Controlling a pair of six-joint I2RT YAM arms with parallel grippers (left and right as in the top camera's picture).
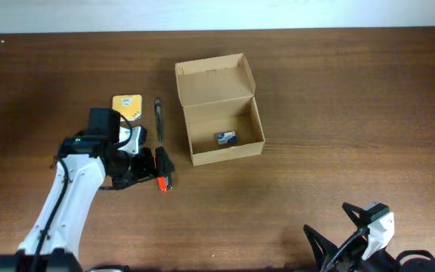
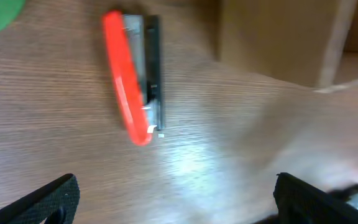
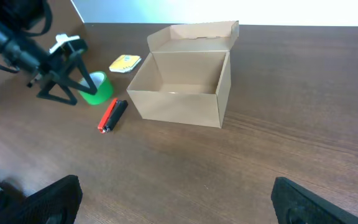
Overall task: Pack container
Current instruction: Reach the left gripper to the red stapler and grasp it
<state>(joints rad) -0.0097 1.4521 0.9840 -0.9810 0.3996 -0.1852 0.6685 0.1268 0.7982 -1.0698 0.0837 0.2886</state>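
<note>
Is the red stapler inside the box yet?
No, the red stapler lies on the table left of the open box, which holds only a small blue-and-white item.

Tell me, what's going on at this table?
A robot with two arms is packing a cardboard box, which stands open with one small blue item inside. The left pincer, open, hovers just short of a red stapler lying on the table beside the box. The right pincer is open and holds nothing.
</note>
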